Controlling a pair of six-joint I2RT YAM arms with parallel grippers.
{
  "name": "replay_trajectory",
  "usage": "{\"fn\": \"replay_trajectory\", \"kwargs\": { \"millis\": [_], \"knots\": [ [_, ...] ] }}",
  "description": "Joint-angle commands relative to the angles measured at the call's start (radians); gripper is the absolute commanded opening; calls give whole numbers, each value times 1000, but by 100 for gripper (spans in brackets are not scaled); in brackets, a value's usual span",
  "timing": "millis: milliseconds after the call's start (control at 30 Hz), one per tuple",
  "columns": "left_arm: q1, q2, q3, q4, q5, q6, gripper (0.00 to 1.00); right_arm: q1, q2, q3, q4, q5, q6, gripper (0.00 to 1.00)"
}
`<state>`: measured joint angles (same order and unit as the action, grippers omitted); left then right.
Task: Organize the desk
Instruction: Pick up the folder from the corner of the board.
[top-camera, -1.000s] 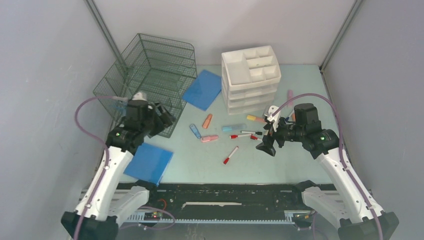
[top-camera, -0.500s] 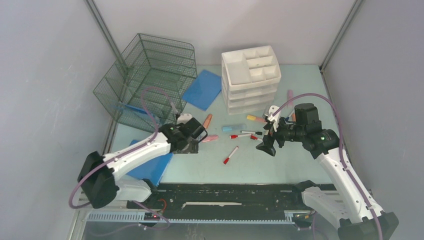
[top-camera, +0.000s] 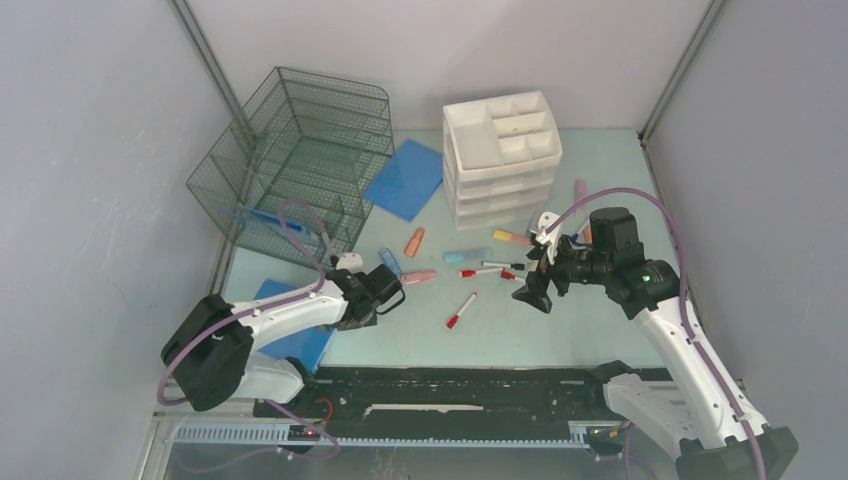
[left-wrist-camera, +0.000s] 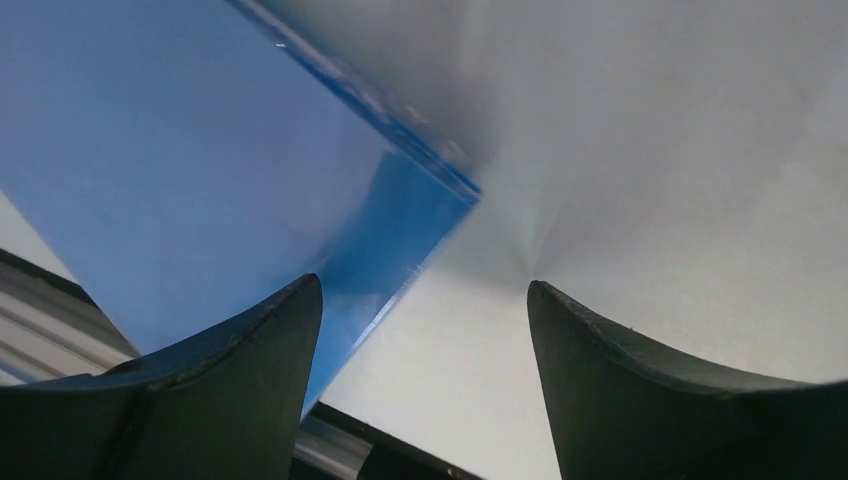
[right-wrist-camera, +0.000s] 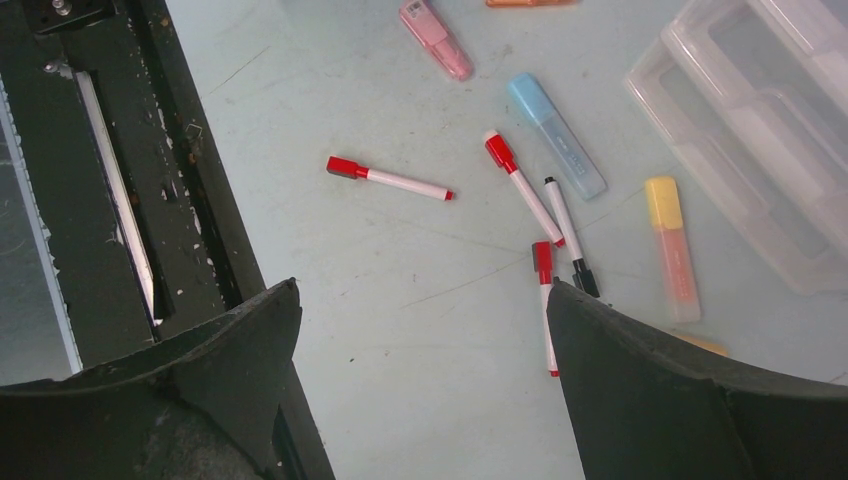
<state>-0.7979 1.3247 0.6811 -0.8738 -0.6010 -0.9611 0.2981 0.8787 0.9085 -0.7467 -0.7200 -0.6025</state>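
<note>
The desk (top-camera: 520, 335) is a pale mint-green tabletop strewn with pens. My left gripper (top-camera: 384, 299) hangs low over it, open, at the right-hand corner of a blue notebook (top-camera: 298, 340). In the left wrist view that blue notebook (left-wrist-camera: 190, 170) has its corner just inside the left finger, with the left gripper (left-wrist-camera: 422, 285) open and holding nothing. My right gripper (top-camera: 532, 290) hovers open above the pens. The right wrist view shows the right gripper (right-wrist-camera: 422, 285) empty over the pens.
A green wire rack (top-camera: 300, 160) stands back left, with a white drawer organizer (top-camera: 500, 150) at back centre and a second blue notebook (top-camera: 405, 178) between them. A red-capped marker (top-camera: 461, 311), a pink highlighter (top-camera: 419, 277), a blue highlighter (top-camera: 467, 256) and an orange highlighter (top-camera: 414, 241) lie mid-desk. The black rail (top-camera: 450, 385) runs along the front.
My left arm has swung from the wire rack down toward the front, settling low at the near blue notebook's right corner. The right arm and the pens have not moved.
</note>
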Motion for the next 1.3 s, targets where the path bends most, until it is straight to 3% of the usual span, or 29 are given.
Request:
{"fn": "replay_trajectory", "kwargs": {
  "millis": [0,100,300,467,700,900,1267],
  "knots": [
    [19,2,-33,29,-123,-111,81,3,-19,-2,17,-23,-17,100],
    [45,-21,-105,102,-109,-127,79,3,-23,-2,15,-27,-18,100],
    [57,-87,-151,158,-44,-107,64,3,-30,-2,14,-32,-19,100],
    [59,-124,-175,207,31,-75,44,3,-37,-2,14,-34,-20,100],
    [54,-70,-171,337,173,7,29,-3,-46,-2,13,-38,-22,100],
    [7,28,-82,401,231,57,26,-5,-48,-2,11,-37,-23,100],
    [-31,197,125,533,354,95,29,-5,-43,-2,8,-32,-28,100]
  ]
}}
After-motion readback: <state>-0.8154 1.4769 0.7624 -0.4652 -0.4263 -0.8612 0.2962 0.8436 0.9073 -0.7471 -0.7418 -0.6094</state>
